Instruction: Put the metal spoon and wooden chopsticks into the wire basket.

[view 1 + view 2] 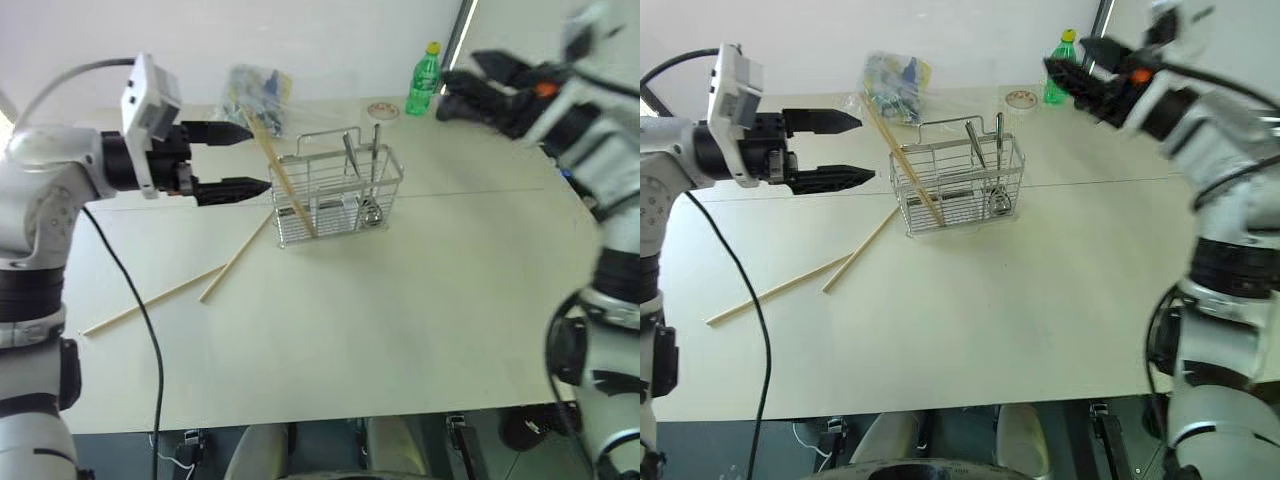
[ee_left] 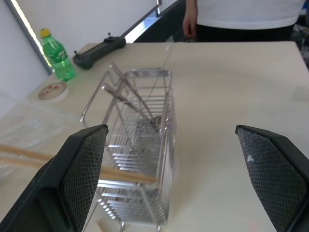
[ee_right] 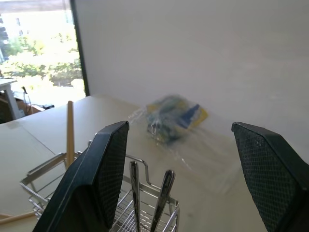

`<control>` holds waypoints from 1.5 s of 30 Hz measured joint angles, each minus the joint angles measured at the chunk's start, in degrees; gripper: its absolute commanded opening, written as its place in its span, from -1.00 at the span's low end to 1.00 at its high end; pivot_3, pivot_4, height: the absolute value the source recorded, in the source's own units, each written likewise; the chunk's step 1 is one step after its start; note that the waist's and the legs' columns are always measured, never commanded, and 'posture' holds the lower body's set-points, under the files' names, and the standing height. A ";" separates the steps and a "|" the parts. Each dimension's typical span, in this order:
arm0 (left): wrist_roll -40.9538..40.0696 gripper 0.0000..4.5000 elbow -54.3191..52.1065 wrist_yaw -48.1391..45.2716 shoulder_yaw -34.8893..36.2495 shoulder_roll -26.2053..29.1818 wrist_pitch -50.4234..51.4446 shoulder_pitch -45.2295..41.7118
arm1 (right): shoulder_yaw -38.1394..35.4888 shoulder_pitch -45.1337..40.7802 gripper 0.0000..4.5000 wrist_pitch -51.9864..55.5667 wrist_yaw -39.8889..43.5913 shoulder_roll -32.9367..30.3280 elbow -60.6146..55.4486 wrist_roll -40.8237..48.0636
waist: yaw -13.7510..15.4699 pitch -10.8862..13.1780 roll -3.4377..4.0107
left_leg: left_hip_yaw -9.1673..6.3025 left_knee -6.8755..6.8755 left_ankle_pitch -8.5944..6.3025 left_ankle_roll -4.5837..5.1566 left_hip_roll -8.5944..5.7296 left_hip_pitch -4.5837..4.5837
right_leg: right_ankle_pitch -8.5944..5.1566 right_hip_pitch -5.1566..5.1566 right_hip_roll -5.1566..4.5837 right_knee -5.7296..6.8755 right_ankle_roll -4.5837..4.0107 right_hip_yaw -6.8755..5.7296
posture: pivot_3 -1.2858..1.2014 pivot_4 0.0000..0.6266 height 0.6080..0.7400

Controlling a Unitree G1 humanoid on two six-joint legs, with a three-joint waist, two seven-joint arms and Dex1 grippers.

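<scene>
One wire basket (image 1: 335, 195) stands far-centre on the desk (image 1: 400, 320), holding two metal utensils and leaning chopsticks (image 1: 285, 185). Two chopsticks (image 1: 160, 295) lie left. Left end effector (image 1: 255, 158) and right end effector (image 1: 1065, 60) both gape, empty.

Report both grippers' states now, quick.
Left gripper: open, holding nothing, beside the wire basket.
Right gripper: open, holding nothing, raised to the right of the basket.
</scene>
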 measured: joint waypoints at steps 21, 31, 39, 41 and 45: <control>26.07 1.00 38.15 -16.85 -14.61 0.86 -26.68 -4.82 | -4.81 35.33 0.55 5.01 -4.55 -0.14 -28.77 14.22 | 1.97 -0.08 -0.35 | 0.11 0.38 -0.11 0.13 0.01 -0.51 | -0.01 -0.23 -0.14 -0.18 -0.14 -0.01 | 0.03 -0.52 0.60; 38.42 1.00 56.66 -19.56 -22.50 -6.56 -41.90 -8.45 | -5.18 42.94 0.55 4.73 -7.99 -1.22 -33.95 15.57 | 1.32 -0.04 -0.45 | 0.15 0.36 -0.12 0.16 0.09 -0.56 | 0.03 -0.35 -0.08 -0.10 -0.01 -0.03 | 0.03 -0.52 0.60; 42.30 1.00 63.64 -16.65 -22.62 -8.98 -46.06 -10.76 | -7.03 44.89 0.55 4.60 -12.22 -1.00 -35.87 19.37 | 1.78 -0.10 -0.54 | 0.08 0.44 -0.12 0.15 0.07 -0.56 | 0.03 -0.27 -0.10 -0.10 -0.02 -0.07 | 0.03 -0.52 0.60; 43.22 1.00 64.48 -15.46 -22.62 -9.55 -47.25 -11.04 | -7.65 44.92 0.55 4.37 -13.22 -0.84 -35.85 20.11 | 1.79 -0.12 -0.53 | 0.08 0.44 -0.12 0.16 0.06 -0.53 | 0.03 -0.24 -0.10 -0.10 -0.01 -0.07 | 0.03 -0.52 0.60; 44.64 0.75 65.97 -13.89 -22.51 -10.62 -48.00 -11.67 | -7.80 44.89 0.58 3.60 -14.28 -0.85 -35.83 20.99 | 1.88 -0.18 -0.46 | 0.07 0.44 -0.12 0.16 0.07 -0.35 | 0.01 -0.05 -0.10 -0.04 0.01 -0.10 | 0.03 -0.52 0.60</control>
